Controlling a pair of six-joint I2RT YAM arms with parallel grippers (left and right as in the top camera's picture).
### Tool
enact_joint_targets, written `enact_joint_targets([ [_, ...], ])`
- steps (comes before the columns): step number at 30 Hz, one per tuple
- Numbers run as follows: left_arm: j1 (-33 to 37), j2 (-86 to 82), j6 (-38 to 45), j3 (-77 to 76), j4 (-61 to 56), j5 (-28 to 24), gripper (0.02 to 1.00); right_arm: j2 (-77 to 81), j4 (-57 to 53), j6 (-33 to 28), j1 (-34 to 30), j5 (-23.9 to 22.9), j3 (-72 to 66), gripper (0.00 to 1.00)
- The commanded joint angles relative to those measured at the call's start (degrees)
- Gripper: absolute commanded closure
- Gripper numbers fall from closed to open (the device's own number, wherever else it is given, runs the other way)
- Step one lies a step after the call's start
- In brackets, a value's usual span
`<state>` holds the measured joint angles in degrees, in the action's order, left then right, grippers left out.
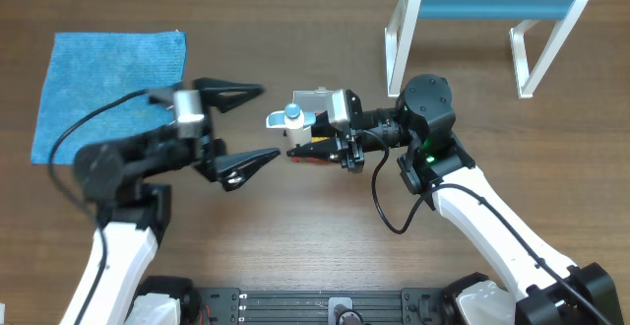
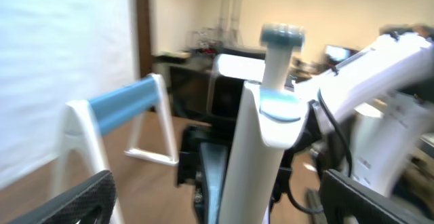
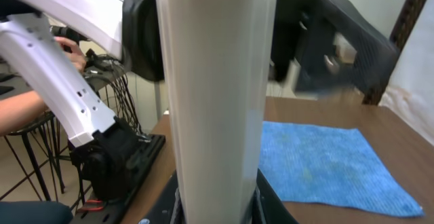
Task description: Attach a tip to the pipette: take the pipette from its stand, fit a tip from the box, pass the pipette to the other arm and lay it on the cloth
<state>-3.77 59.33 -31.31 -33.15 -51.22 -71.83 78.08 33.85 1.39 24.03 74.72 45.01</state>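
1. Top view: the right gripper (image 1: 320, 130) was clamped on the pipette (image 1: 288, 118) above the middle of the counter (image 1: 295, 251). The pipette's blue-and-white head pointed toward the left arm.
2. The left gripper (image 1: 268, 122) faced it with its fingers (image 1: 234, 94) spread wide. The pipette head sat just at the mouth between their tips, and no contact showed.
3. The cloth (image 1: 103, 74) lay flat at the counter's far left, behind the left gripper and well apart from the pipette. The stand (image 1: 492, 15), a white frame with a blue bar, stood at the far right.
4. The left wrist view added what the top view could not. The pipette (image 2: 261, 136) had a blue button on top and sat between the two dark fingers (image 2: 85, 200) with a gap on each side. The stand (image 2: 125, 105) and the right arm's white link were behind it.
5. The right wrist view gave the opposite side. The pipette's white barrel (image 3: 217, 95) rose close up from between that gripper's own fingers, gripped. The cloth (image 3: 325, 163) lay on the counter beyond it, and the left gripper's dark fingers (image 3: 342, 44) stood on either side of the barrel.
6. The pipette's lower end was hidden in every view, so whether it carried a tip could not be told.
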Motion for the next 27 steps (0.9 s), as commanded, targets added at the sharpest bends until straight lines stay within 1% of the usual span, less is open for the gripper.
enact_joint_targets([
  [1, -6.0, 8.4, -0.2, -2.8, -11.1, -5.6, 0.06, -0.6, 0.5, 0.1, 1.2, -2.5, 0.8, 0.928],
  [2, -6.4, 9.0, -0.2, -2.8, -12.4, -5.6, 0.066, -0.6, 0.6, 0.1, 1.2, -2.5, 0.8, 0.923],
  [3, -6.4, 9.2, -0.2, -2.8, -12.9, -5.6, 0.095, -0.6, 0.9, 0.0, 1.5, -2.8, 0.8, 0.923],
  [5, -6.4, 9.2, -0.2, -2.8, -12.9, -5.6, 0.152, -0.6, 0.9, 0.0, 2.6, -5.5, 0.8, 0.923],
  [6, -6.4, 9.2, -0.2, -2.8, -13.0, -5.6, 0.163, -0.6, 0.9, 0.0, 3.2, -6.2, 0.8, 0.923],
  [8, -6.4, 9.2, -0.2, -2.8, -13.7, -5.6, 0.174, -0.6, 0.8, -0.3, 4.0, -6.2, 0.8, 0.923],
  [9, -6.4, 9.2, -0.2, -2.8, -14.6, -5.6, 0.233, -0.5, 0.5, -1.2, 4.7, -6.3, 0.8, 0.923],
  [11, -6.4, 9.2, -0.2, -2.8, -15.1, -5.6, 0.426, -0.4, -0.9, -1.5, 5.3, -8.4, 0.8, 0.923],
  [13, -6.4, 9.2, -0.2, -2.8, -15.2, -5.6, 0.524, 0.0, -0.9, -1.6, 5.3, -8.3, 0.8, 0.923],
  [14, -6.4, 9.2, -0.2, -2.8, -15.3, -5.3, 0.601, 0.2, -0.9, -1.7, 5.3, -8.3, 0.8, 0.923],
  [15, -6.4, 9.2, -0.2, -2.8, -15.6, -5.3, 0.656, 0.2, -0.9, -2.0, 5.3, -8.3, 0.8, 0.923],
  [17, -6.4, 9.2, -0.2, -2.8, -15.7, -5.3, 0.73, 0.2, -0.8, -2.8, 5.3, -8.3, 0.8, 0.919],
  [18, -6.4, 9.2, -0.2, -2.8, -15.7, -5.4, 0.785, 0.2, -0.8, -3.3, 5.3, -8.3, 0.8, 0.923],
  [19, -6.4, 9.2, -0.2, -2.8, -15.7, -5.3, 0.86, 0.2, -0.8, -3.3, 5.3, -8.3, 0.8, 0.921],
  [21, -6.4, 9.2, -0.2, -2.8, -15.7, -5.2, 0.965, 0.2, -0.9, -3.5, 5.3, -8.3, 0.8, 0.923],
  [22, -6.4, 9.2, -0.2, -2.8, -15.7, -5.0, 0.991, 0.2, -0.9, -3.7, 5.3, -8.3, 0.8, 0.921],
  [24, -6.4, 9.2, -0.2, -2.8, -15.7, -4.9, 0.989, 0.2, -0.9, -3.7, 5.3, -8.3, 0.8, 0.831],
  [25, -6.4, 9.2, -0.2, -2.8, -15.7, -4.9, 0.991, 0.2, -0.9, -3.7, 5.3, -8.3, 0.8, 0.726],
  [26, -6.4, 9.2, -0.2, -2.8, -15.7, -4.9, 0.989, 0.2, -0.9, -3.7, 5.3, -8.3, 0.8, 0.507],
  [27, -6.4, 9.2, -0.2, -2.8, -15.8, -4.9, 0.989, 0.2, -0.9, -3.7, 5.3, -8.3, 0.8, 0.428],
])
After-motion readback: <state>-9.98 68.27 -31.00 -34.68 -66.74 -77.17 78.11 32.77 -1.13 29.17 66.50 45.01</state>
